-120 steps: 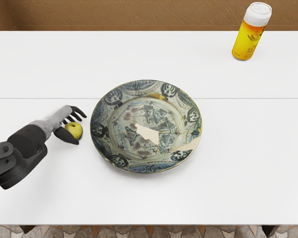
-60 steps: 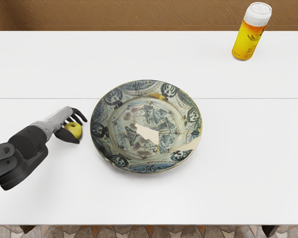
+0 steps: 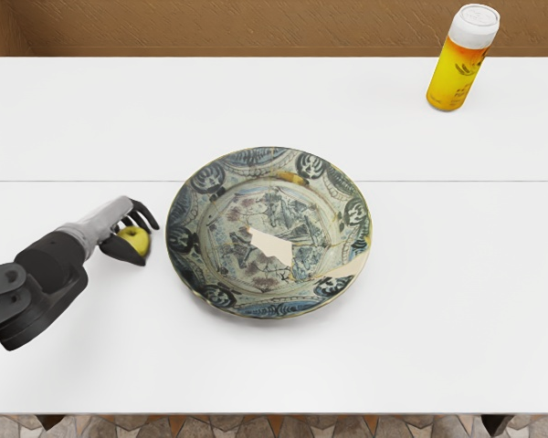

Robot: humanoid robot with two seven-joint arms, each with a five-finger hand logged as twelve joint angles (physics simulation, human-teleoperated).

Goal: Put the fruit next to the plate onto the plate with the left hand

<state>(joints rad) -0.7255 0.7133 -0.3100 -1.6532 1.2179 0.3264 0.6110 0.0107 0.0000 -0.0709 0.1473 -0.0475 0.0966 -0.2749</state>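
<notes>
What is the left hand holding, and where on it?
The fruit: the left hand has fingers over its far side and thumb on its near side; it sits beside the plate.

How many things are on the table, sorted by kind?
Fruit: 1, the small yellow-green round fruit
Dishes: 1, the round blue-patterned ceramic plate
Drinks: 1, the orange drink can with a white top
Total: 3
</notes>
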